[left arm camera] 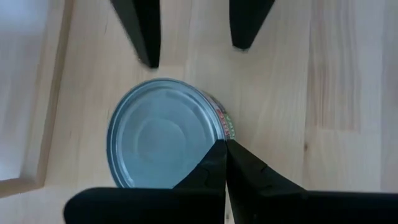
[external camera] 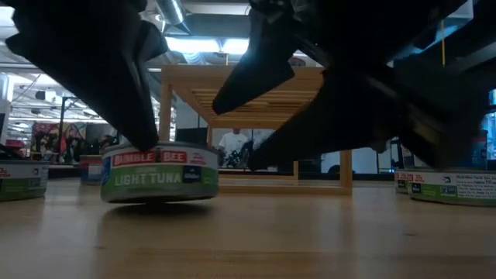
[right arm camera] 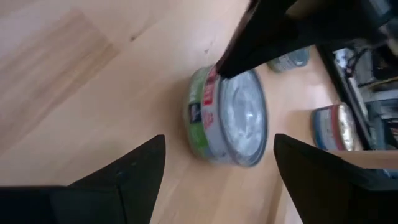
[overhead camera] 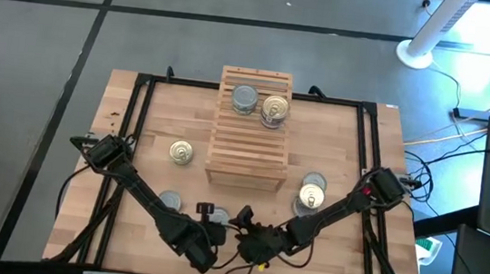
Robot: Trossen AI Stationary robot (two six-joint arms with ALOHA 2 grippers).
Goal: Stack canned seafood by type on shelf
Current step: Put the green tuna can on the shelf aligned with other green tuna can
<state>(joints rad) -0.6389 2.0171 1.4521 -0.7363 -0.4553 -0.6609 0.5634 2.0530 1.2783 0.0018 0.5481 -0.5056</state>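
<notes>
The right gripper is standing with its jaws spread wide and empty, facing a green-labelled tuna can that is lying just ahead of its fingers on the tabletop. The left gripper is pinched fully closed, holding nothing, its tips resting at the rim of that same can, directly opposite the right gripper. Farther out from the right gripper, the shelf is standing mid-table, carrying two cans side by side at its far end: a silver-topped can and a gold-topped can. Beside the right arm, a cluster of three cans is waiting on the table; beside the left arm, a single gold can and another can are waiting. In my judgement the task is in an early stage, with most cans not yet shelved.
</notes>
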